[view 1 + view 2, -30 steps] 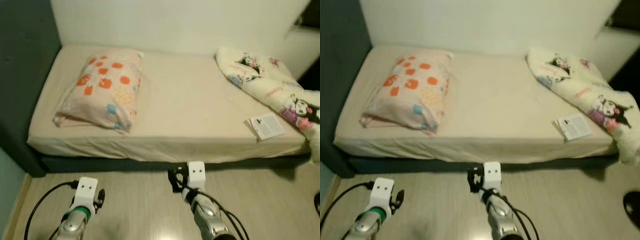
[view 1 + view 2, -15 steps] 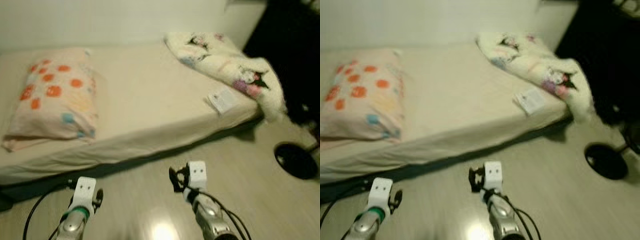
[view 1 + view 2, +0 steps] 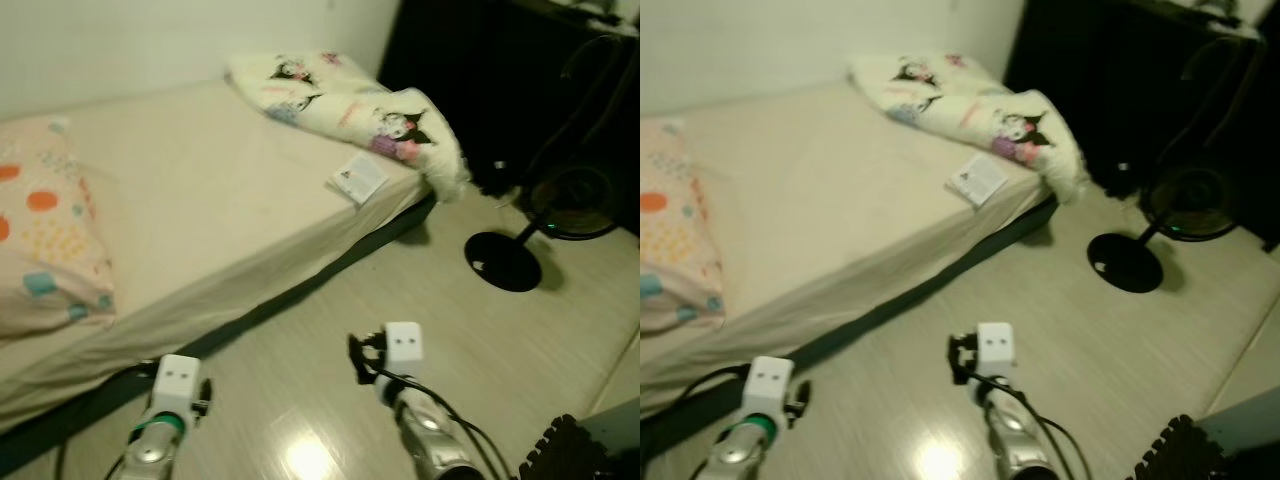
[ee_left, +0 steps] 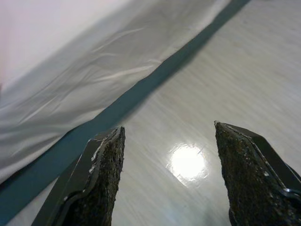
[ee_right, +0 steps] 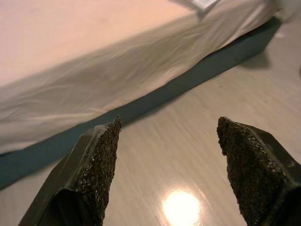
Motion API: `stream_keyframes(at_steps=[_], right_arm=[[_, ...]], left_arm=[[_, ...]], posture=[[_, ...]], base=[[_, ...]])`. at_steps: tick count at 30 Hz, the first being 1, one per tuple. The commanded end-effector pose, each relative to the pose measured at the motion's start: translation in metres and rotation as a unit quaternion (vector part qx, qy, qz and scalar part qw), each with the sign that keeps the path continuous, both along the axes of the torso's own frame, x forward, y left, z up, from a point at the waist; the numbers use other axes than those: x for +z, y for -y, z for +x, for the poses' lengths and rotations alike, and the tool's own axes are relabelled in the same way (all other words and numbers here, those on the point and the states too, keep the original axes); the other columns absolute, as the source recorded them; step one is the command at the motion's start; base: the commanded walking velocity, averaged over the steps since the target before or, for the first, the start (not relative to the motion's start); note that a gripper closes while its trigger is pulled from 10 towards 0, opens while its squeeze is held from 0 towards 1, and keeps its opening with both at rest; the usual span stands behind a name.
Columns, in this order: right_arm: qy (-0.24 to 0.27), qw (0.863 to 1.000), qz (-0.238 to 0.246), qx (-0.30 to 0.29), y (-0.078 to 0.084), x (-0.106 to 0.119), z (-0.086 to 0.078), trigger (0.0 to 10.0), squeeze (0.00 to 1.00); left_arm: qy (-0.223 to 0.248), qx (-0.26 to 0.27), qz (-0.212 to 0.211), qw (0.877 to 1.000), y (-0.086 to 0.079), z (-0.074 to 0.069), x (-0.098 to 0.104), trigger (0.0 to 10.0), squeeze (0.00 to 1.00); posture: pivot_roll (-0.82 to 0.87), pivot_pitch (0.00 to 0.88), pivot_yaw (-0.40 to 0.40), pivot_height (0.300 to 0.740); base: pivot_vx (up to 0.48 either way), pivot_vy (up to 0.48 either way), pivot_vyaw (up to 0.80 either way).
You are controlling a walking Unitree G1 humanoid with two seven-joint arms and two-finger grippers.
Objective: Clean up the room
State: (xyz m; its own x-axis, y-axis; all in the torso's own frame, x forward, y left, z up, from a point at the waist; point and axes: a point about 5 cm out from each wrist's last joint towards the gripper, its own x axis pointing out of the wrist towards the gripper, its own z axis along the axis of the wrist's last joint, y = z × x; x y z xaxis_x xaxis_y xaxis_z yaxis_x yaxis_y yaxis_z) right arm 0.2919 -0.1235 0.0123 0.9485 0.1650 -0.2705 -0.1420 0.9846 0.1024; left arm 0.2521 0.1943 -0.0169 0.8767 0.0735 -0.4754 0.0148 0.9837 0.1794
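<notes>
a low bed (image 3: 230, 190) with a cream sheet runs along the pale wall, its dark base meeting a pale wood-look floor (image 3: 480, 330) that carries a bright glare spot. a pillow (image 3: 40, 250) printed with orange and blue spots lies at the bed's left end. at the far right end a white blanket (image 3: 350, 95) with cartoon figures is bunched up, one corner hanging over the bed's edge. a standing fan (image 3: 560, 195) with a round black base (image 3: 503, 262) is on the floor just beyond that corner, against dark furniture. a small booklet (image 3: 358, 178) lies on the sheet just beside the blanket, near the bed's edge. the left hand (image 4: 164, 183) is held low over the floor beside the bed base, fingers spread wide and holding nothing. the right hand (image 5: 167, 174) is likewise over the floor facing the bed's side, fingers wide apart and empty.
</notes>
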Motion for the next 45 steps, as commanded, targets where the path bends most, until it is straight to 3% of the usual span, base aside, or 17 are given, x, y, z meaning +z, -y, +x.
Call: stream_keyframes(at_steps=[1,11,20,45], right_arm=[[-0.018,1.0,0.002,0.001,-0.0023,-0.0079,-0.0068,10.0,0.0],[-0.012,1.0,-0.006,-0.003,0.0003,-0.0058,-0.0047,10.0,0.0],[-0.013,1.0,-0.009,-0.001,-0.0011,-0.0061,-0.0047,10.0,0.0],[-0.013,1.0,-0.013,-0.007,-0.0004,-0.0059,-0.0035,10.0,0.0]], left_arm=[[-0.016,-0.002,0.003,1.0,-0.0016,-0.0071,-0.0068,10.0,0.0],[-0.01,-0.009,0.002,1.0,0.0019,-0.0043,-0.0055,10.0,0.0],[-0.011,-0.018,0.0,1.0,0.0065,-0.002,-0.0057,10.0,0.0],[-0.009,-0.025,0.005,1.0,0.0072,0.0023,-0.0046,10.0,0.0]], posture=[[0.11,0.017,-0.021,0.74],[0.1,0.017,-0.025,0.74],[0.09,0.018,-0.021,0.74],[0.09,0.017,-0.014,0.74]], base=[[0.251,0.0,-0.79],[0.402,0.0,-0.79],[0.439,0.0,-0.1],[0.436,0.0,-0.71]])
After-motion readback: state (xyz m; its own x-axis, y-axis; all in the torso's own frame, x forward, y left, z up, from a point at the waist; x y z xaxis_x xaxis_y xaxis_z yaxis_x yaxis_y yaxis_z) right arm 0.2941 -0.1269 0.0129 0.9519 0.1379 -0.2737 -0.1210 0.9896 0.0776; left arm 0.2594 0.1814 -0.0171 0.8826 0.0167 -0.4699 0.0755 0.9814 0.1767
